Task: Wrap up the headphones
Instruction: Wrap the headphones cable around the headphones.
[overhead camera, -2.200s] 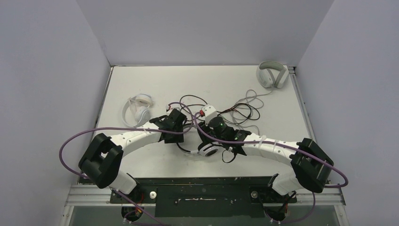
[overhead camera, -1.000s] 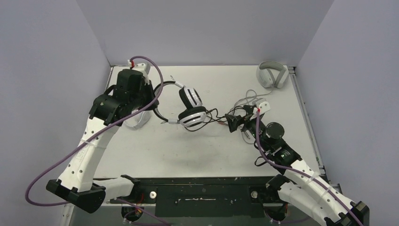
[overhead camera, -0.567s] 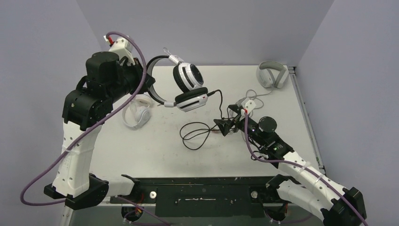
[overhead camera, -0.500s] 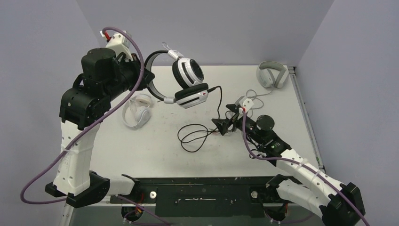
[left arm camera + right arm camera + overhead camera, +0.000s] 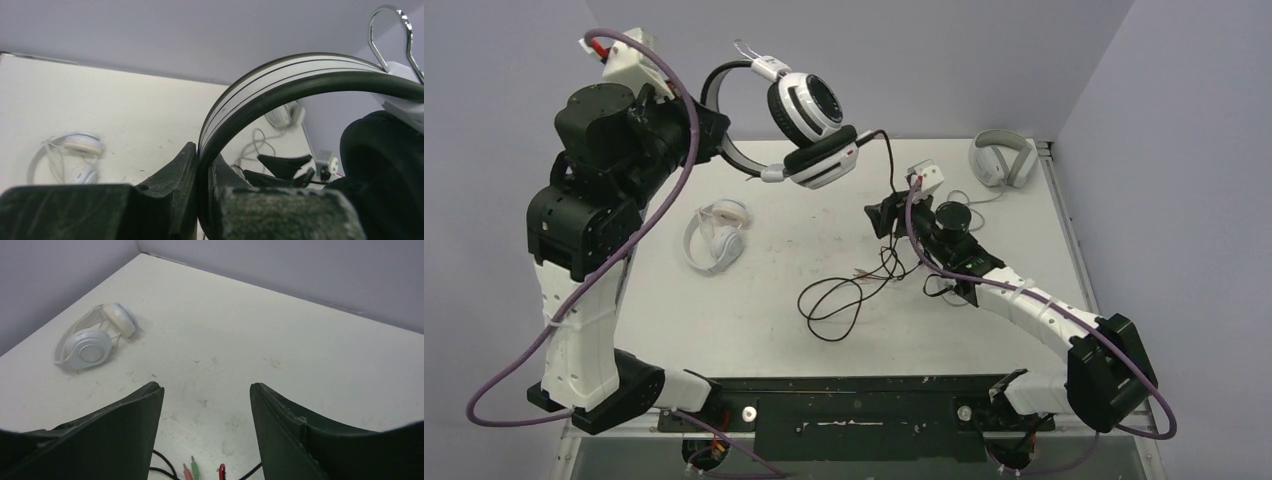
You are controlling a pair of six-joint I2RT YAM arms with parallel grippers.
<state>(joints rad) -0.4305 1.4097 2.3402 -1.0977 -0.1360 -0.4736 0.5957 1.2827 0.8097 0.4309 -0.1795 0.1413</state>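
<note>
My left gripper point(image 5: 709, 135) is shut on the headband of the black-and-white headset point(image 5: 809, 125) and holds it high above the table's back. In the left wrist view the band point(image 5: 280, 80) is pinched between the jaws point(image 5: 204, 160). Its black cable point(image 5: 849, 295) hangs from the lower earcup and lies in loops on the table. My right gripper point(image 5: 879, 215) is open and empty, above the cable near the hanging part; its wrist view point(image 5: 206, 390) shows the plug ends point(image 5: 192, 472) below. The small all-white headphones point(image 5: 715, 236) lie at the left, also in the right wrist view point(image 5: 92, 342).
A light grey over-ear pair point(image 5: 1002, 160) lies at the back right corner, its grey cable point(image 5: 959, 210) trailing toward the middle. Grey walls enclose the table point(image 5: 754, 330) on three sides.
My left arm has lifted the headset from the table to high up at the back left. The cable has uncoiled below it. My right gripper has moved up and back toward the hanging cable.
</note>
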